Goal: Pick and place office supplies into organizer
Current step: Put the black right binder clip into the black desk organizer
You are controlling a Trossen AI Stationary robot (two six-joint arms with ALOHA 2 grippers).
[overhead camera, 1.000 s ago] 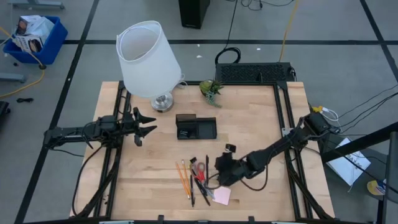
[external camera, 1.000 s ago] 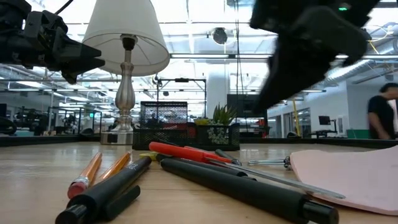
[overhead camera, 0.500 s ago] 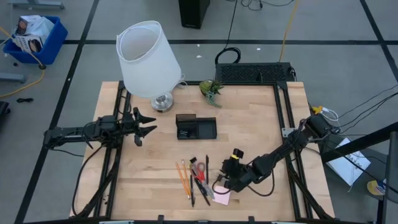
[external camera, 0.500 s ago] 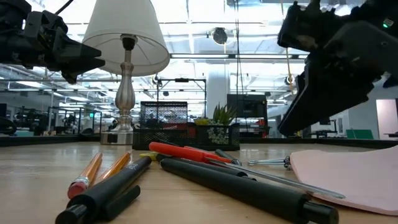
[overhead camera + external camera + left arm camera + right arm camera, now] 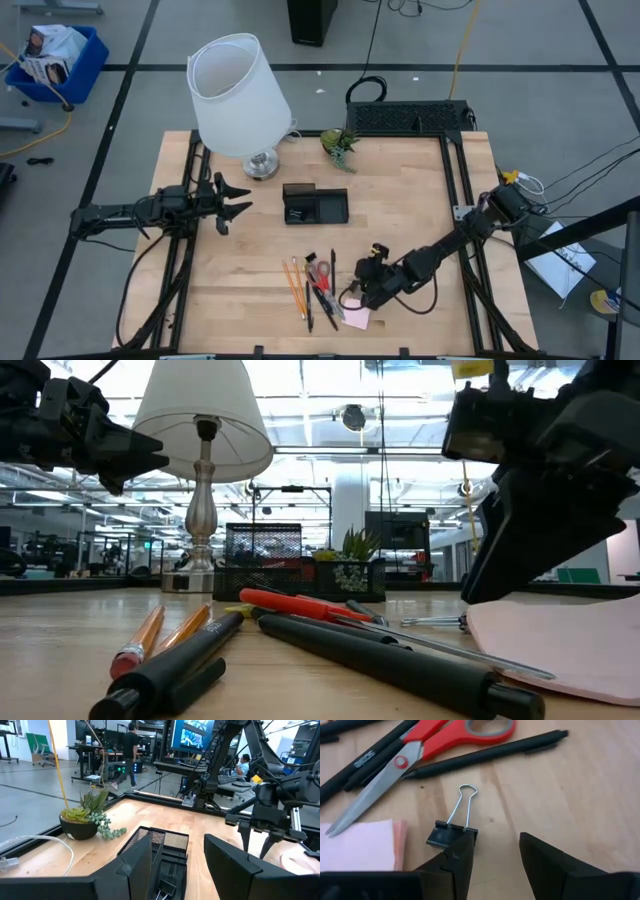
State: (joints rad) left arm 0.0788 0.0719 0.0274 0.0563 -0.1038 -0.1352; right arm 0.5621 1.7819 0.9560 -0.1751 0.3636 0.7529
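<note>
- The right claw (image 5: 352,299) hangs low over the wooden bench (image 5: 400,210), at the edge of the cluster of office supplies that lies in front of the organizer (image 5: 315,205), on the side away from the lamp (image 5: 240,100).
- Its fingers stand apart and hold nothing; in the right wrist view the black binder clip (image 5: 451,831) lies on the bench right at one fingertip (image 5: 460,857), not between the two.
- The clip's wire handle points toward the red-handled scissors (image 5: 415,752), which lie closed with their blade tips over the pink sticky-note pad (image 5: 362,845).
- A black pen (image 5: 490,754) lies just past the clip, beside the scissors; more black pens (image 5: 365,757) lie on the scissors' other side.
- Seen from above, the pad (image 5: 357,316) is the part of the cluster farthest from the organizer, and the orange pencils (image 5: 296,285) lie at the cluster's edge toward the left arm.
- The organizer sits near the middle of the bench, just beside the lamp's base, well apart from the supplies; one small clip shows in a compartment.
- The left claw (image 5: 238,203) waits above the bench beside the organizer, fingers apart and empty.
- A small green plant (image 5: 340,143) stands behind the organizer, at the bench's far edge, next to the large black wire rack (image 5: 410,117).
</note>
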